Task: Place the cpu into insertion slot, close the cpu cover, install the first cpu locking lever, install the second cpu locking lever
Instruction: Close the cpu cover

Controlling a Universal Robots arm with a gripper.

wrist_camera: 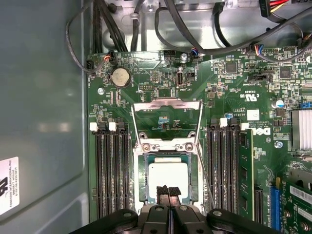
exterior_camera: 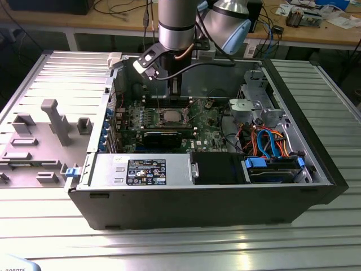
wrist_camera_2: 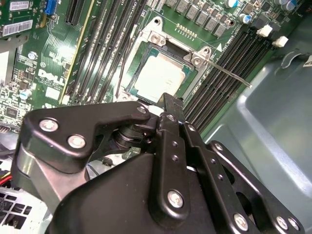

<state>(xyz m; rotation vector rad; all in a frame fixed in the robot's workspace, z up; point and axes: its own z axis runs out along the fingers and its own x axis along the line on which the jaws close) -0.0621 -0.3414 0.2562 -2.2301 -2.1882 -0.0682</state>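
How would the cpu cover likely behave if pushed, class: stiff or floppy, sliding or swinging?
The cpu cover looks like thin sheet metal around a large window, so probably light and fairly stiff, though flexible. It seems hinged at the edge of the insertion slot, so a push would likely swing it, not slide it.

Ribbed metal surface [exterior_camera: 333,107], long parallel grooves running across it; we log bright glare on its near part. Far side: a wooden workbench [exterior_camera: 67,22], dark underneath, strewn with cables [exterior_camera: 121,8] and small clutter [exterior_camera: 307,17]. On the exterior view's left, a grey moulded fixture plate [exterior_camera: 34,152] lies on the surface.
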